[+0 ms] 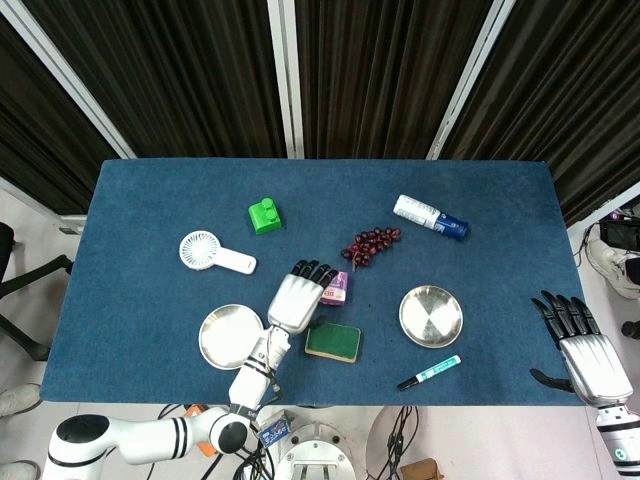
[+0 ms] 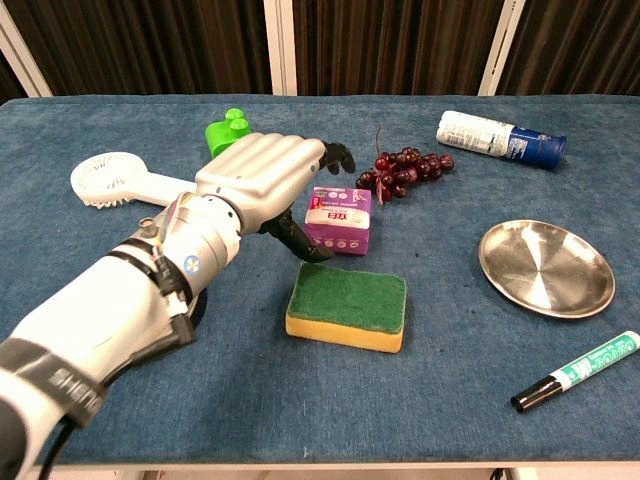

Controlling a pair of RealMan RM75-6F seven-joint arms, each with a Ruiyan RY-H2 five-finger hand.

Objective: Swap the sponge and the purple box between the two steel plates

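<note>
Chest view: left robot hand (image 2: 262,178) hovers over purple box (image 2: 339,220), fingers apart, thumb just beside its left face, nothing held. Sponge (image 2: 347,307) lies flat on table (image 2: 450,400) btwn the two steel plates, on neither. Judgement: close thumb vs fingers across box's short sides, lift straight; grapes (image 2: 405,166) near. Right robot hand (image 1: 583,352) open, off table edge. Blue cloth surface; dark curtains behind.

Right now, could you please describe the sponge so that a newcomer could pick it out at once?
Find the two steel plates, left and right, near the table's front edge. The sponge lies flat on the blue cloth between them, just in front of the purple box. It alone is a green-topped slab with a yellow underside.
</note>
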